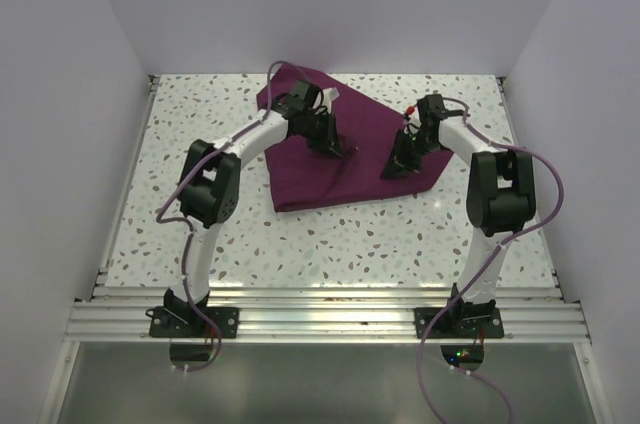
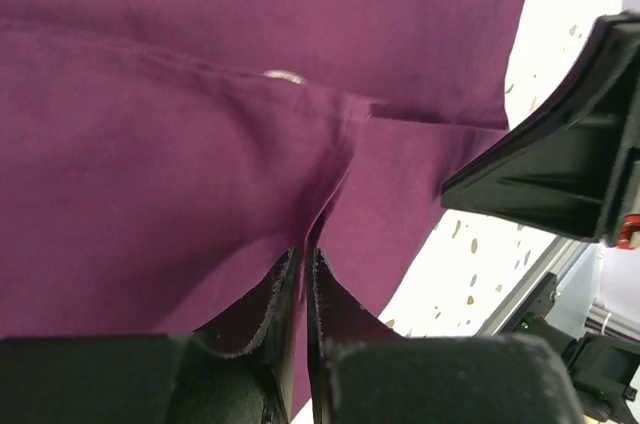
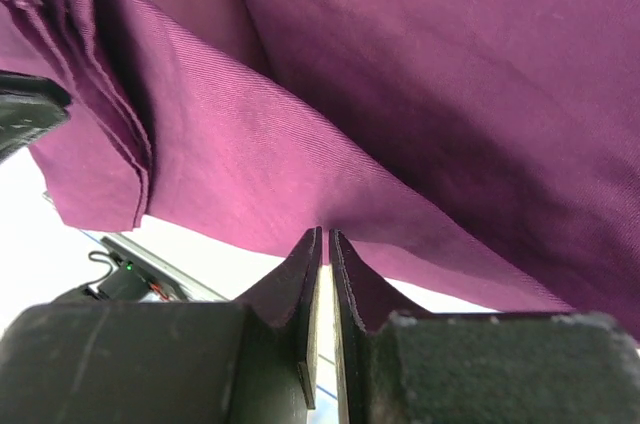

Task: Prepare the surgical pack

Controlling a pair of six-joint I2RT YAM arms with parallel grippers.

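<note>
The surgical pack (image 1: pixel 330 182) lies loosely folded at the far middle of the table (image 1: pixel 400 239), my left claw (image 2: pixel 303 256) and right claw (image 3: pixel 326 234) each pinching its cloth, so I judge the folding part done and the tidying still ahead.

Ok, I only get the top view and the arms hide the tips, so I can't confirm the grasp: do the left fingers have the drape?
Observer: Yes. In the left wrist view the left fingers are shut on a crease of the drape.
Operator: And the right?
Observer: The right wrist view shows the right fingers shut on the drape's edge.
Operator: Is it a single layer there?
Observer: Cannot tell at the tips. Beside them, that view shows the drape folded in several stacked layers.
</note>
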